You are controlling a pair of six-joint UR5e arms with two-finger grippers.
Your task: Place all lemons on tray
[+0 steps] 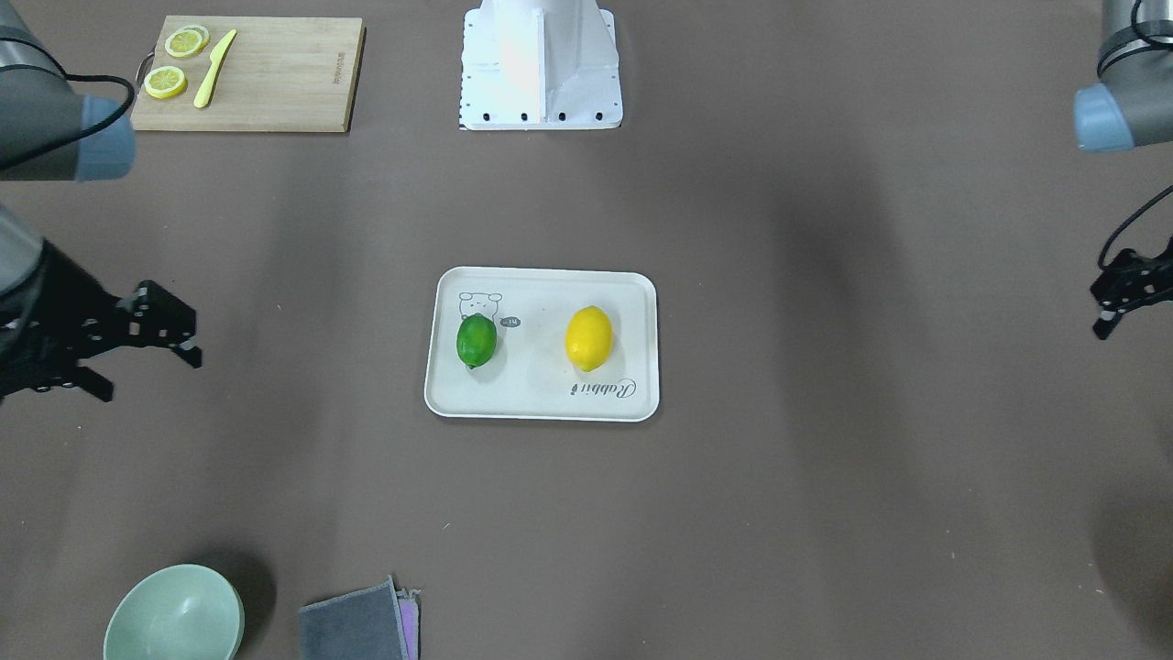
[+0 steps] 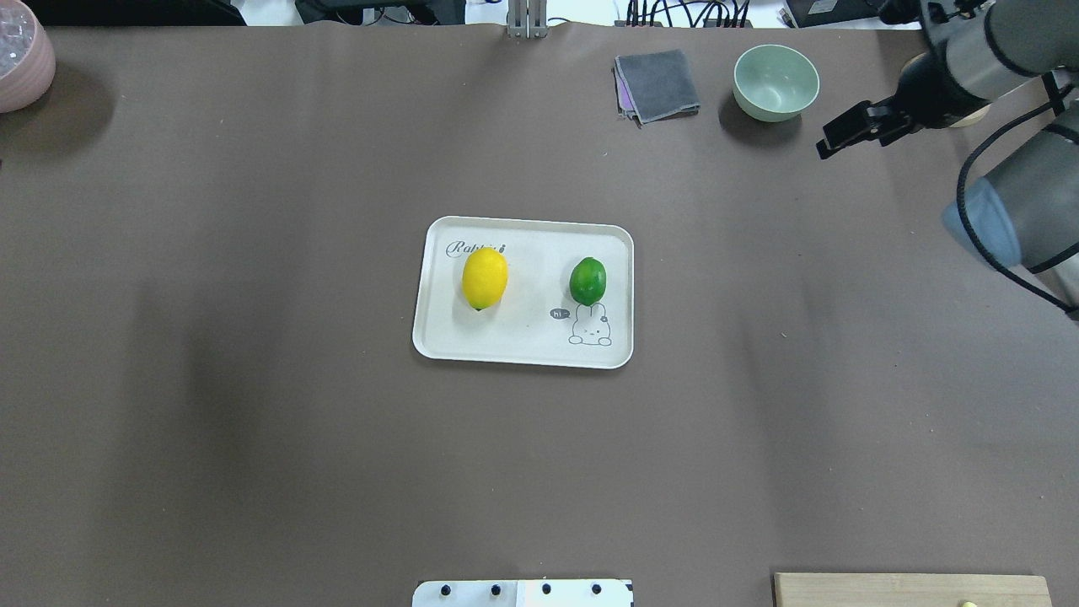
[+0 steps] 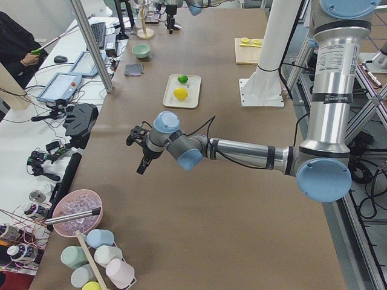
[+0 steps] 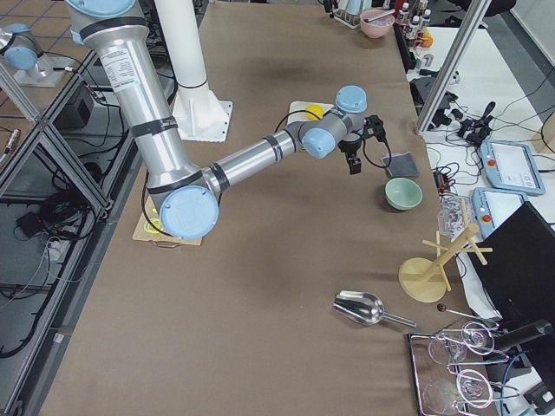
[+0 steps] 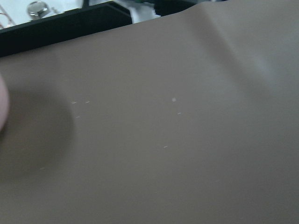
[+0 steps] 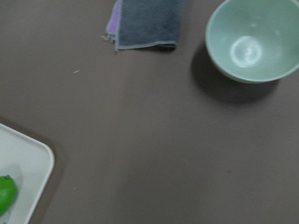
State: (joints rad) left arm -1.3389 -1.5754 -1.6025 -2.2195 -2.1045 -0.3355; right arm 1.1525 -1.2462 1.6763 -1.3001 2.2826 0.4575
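The yellow lemon [image 1: 588, 338] [image 2: 485, 278] and the green lemon [image 1: 476, 339] [image 2: 587, 281] both lie on the cream tray [image 1: 541, 399] [image 2: 523, 346] at the table's middle, a hand's width apart. My right gripper [image 1: 151, 378] [image 2: 834, 139] is open and empty, well off to the tray's side near the green bowl. Its wrist view shows the tray corner [image 6: 28, 163] and part of the green lemon [image 6: 5, 196]. My left gripper [image 1: 1100, 310] [image 3: 139, 151] is open and empty, far from the tray at the table's other end. Its wrist view shows mostly bare table.
A green bowl [image 2: 775, 80] [image 6: 252, 39] and a folded grey cloth [image 2: 657, 84] [image 6: 147, 21] sit at the far edge. A bamboo cutting board [image 1: 275, 73] holds lemon slices [image 1: 166, 82] and a yellow knife [image 1: 213, 69]. A pink bowl [image 2: 21, 55] stands at the far left corner.
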